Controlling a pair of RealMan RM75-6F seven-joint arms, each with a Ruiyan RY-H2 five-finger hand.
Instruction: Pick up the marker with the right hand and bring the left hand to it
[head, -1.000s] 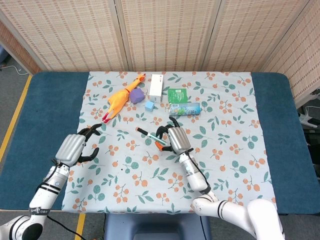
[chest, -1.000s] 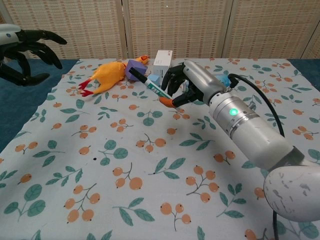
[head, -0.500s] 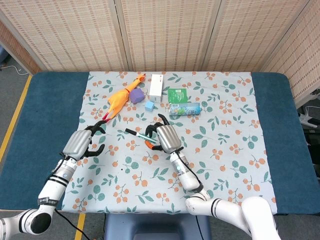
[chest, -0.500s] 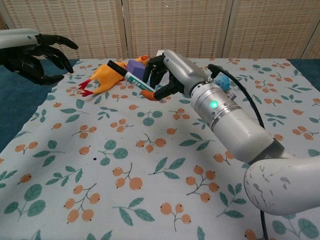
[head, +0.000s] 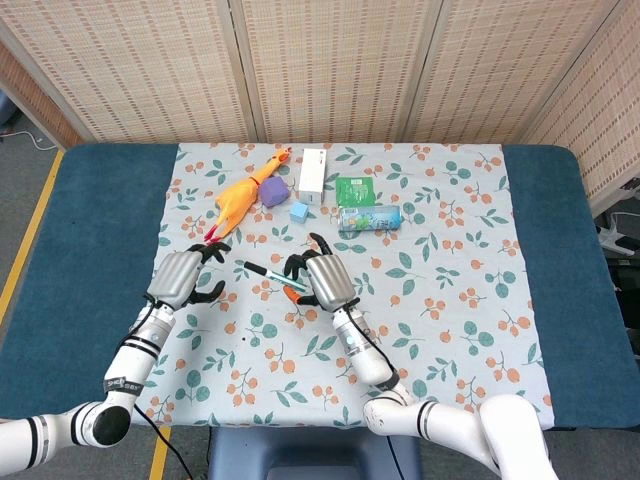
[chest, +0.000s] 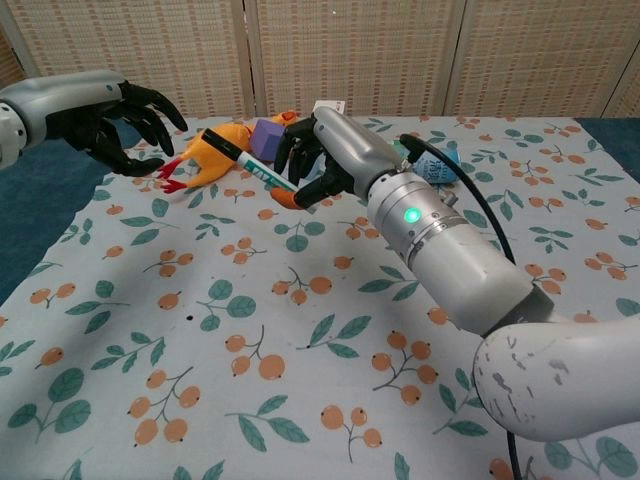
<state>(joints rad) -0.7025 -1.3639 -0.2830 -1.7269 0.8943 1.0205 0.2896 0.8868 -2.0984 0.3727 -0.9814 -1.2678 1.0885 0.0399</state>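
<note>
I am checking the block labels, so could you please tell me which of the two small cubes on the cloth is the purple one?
The purple cube is the bigger one, touching the rubber chicken. The smaller light blue cube sits apart, nearer the white box.

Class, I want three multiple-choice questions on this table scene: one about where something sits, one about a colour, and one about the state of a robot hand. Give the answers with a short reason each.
1. Where is the purple cube?
A. Beside the rubber chicken
B. On the bare blue table edge
C. In the left robot hand

2. What colour is the marker's cap?
A. Yellow
B. Black
C. White

3. What is the right robot hand doing?
A. Lying flat and empty
B. Pressing on the white box
C. Holding the marker off the cloth

Answers:
1. A: the purple cube sits right next to the rubber chicken.
2. B: the marker ends in a black cap toward the left robot hand.
3. C: the right robot hand grips the marker above the cloth.
</note>
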